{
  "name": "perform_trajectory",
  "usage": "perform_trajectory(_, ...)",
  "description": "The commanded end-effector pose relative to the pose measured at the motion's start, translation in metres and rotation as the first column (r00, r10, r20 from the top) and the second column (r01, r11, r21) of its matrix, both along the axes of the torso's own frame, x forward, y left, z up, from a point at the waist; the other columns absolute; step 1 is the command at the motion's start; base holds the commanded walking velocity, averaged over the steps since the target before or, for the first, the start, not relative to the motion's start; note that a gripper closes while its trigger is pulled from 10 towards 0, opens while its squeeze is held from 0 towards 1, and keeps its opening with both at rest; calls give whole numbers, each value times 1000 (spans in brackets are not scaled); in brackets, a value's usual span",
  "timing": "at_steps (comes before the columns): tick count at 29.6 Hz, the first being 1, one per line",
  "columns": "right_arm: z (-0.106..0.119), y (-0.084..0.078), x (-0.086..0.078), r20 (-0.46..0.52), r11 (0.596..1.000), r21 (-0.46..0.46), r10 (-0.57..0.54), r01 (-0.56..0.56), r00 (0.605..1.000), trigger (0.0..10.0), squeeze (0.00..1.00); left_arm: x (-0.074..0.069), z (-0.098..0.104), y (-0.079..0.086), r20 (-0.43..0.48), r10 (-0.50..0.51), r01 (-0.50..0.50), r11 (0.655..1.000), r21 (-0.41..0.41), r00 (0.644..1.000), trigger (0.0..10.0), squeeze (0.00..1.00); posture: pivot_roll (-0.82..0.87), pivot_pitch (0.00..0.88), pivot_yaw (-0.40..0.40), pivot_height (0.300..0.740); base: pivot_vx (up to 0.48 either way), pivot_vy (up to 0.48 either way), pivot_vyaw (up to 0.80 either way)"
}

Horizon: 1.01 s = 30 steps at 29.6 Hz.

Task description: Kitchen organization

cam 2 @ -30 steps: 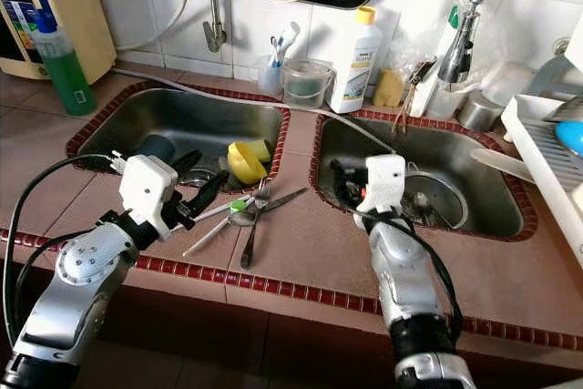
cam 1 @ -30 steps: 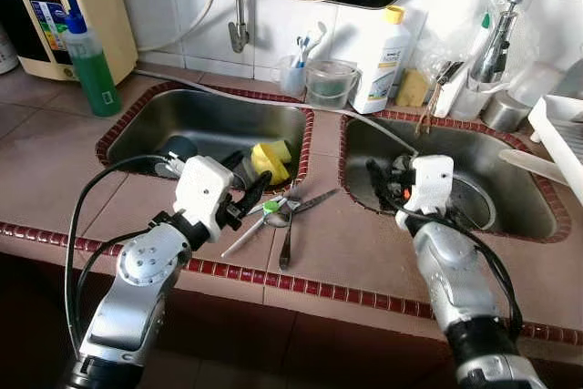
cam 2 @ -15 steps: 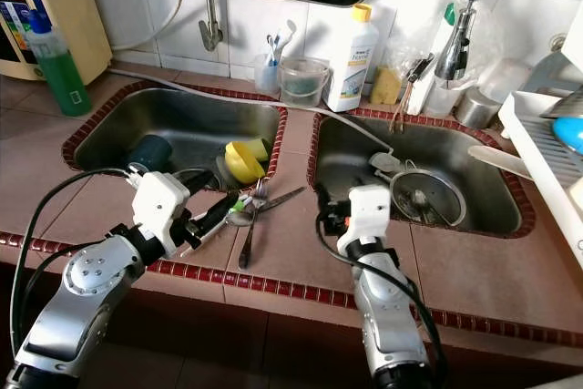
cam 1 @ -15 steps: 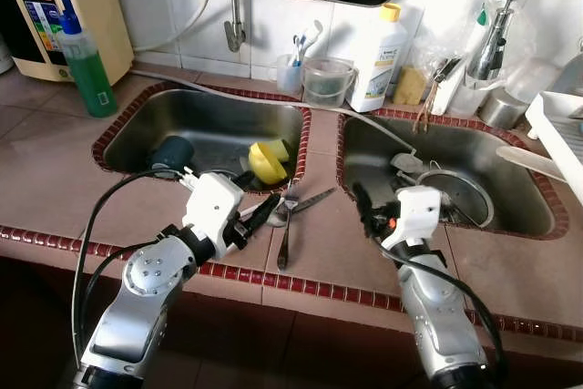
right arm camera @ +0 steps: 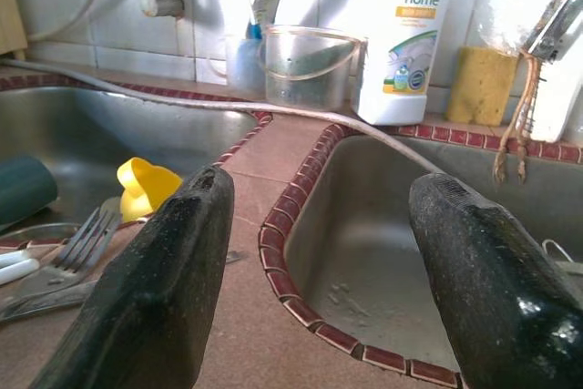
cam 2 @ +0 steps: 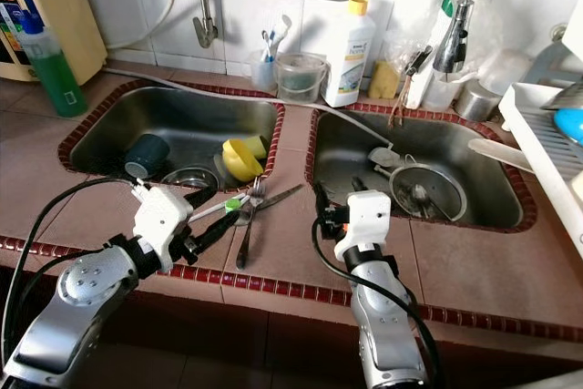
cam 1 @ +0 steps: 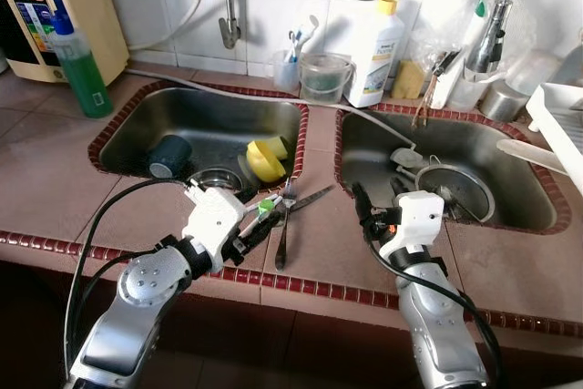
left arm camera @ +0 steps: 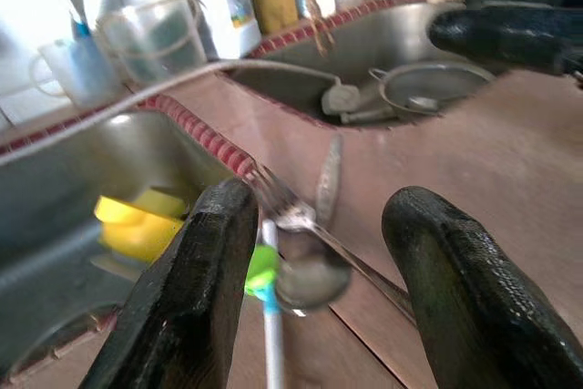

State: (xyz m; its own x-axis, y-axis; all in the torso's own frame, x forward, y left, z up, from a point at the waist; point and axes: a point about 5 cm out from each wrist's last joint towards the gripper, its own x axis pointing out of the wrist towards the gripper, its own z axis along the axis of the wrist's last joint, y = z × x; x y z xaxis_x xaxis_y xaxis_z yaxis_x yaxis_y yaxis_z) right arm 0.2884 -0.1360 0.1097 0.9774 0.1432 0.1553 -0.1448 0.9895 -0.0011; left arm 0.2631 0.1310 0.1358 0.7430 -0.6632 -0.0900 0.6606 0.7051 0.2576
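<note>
A pile of cutlery (cam 1: 284, 211) lies on the tiled strip between the two sinks: a fork (left arm camera: 273, 196), a spoon (left arm camera: 305, 275), a knife and a white handle with a green band (left arm camera: 263, 271). My left gripper (cam 1: 262, 227) is low over the counter at the near end of the pile. It is open, with the fork and spoon seen between its fingers (left arm camera: 196, 289). My right gripper (cam 1: 375, 198) hovers open above the near left rim of the right sink (cam 1: 537, 225) and holds nothing.
The left sink (cam 1: 137, 120) holds a yellow cup (cam 1: 264, 159) and a dark teal cup (cam 1: 168, 154). A metal strainer (cam 1: 455, 193) sits in the right sink. Along the back stand a green soap bottle (cam 1: 84, 70), a white detergent bottle (cam 1: 375, 52) and a clear jug (cam 1: 323, 77). A dish rack (cam 1: 557, 125) is at the right.
The view has shifted a little. My right gripper has drawn back from inside the right sink toward its near rim. My left gripper has dropped lower, close to the cutlery handles.
</note>
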Motion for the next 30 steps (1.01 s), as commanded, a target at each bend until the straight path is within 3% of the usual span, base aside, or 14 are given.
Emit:
perform_trajectory(1,6,-4,1,17,1000,-2,-26,26,1000,10000,0,-2,5,1,6,6,-6,1000,0,1000,10000,0,-71,41,-14,740,0,0,0)
perform_trajectory(12,12,-3,5,33,1000,1,-31,31,999,10000,0,-27,0,-11,-73,4,-7,999,-41,997,10000,0,-60,53,-19,740,0,0,0)
perform_trajectory(15,14,0,5,36,1000,2,-24,24,999,10000,0,-25,0,-11,-75,35,-40,997,-61,997,10000,0,-58,56,-23,740,0,0,0)
perform_trajectory(16,14,2,5,35,1000,0,-20,20,999,10000,0,-17,2,-6,-67,122,-127,988,-90,990,10000,0,-55,57,-22,740,0,0,0)
perform_trajectory(21,12,14,3,22,1000,6,16,-16,1000,10000,0,-1,11,5,-39,230,-233,965,-124,973,10000,0,-55,57,-22,740,0,0,0)
perform_trajectory(28,8,26,0,5,999,11,43,-43,999,10000,0,-8,3,3,-85,226,-234,967,-97,970,10000,0,-49,53,-24,740,0,0,0)
perform_trajectory(30,8,28,0,7,999,10,47,-47,999,10000,0,-4,1,7,-76,286,-292,951,-97,955,10000,0,-47,51,-27,740,0,0,0)
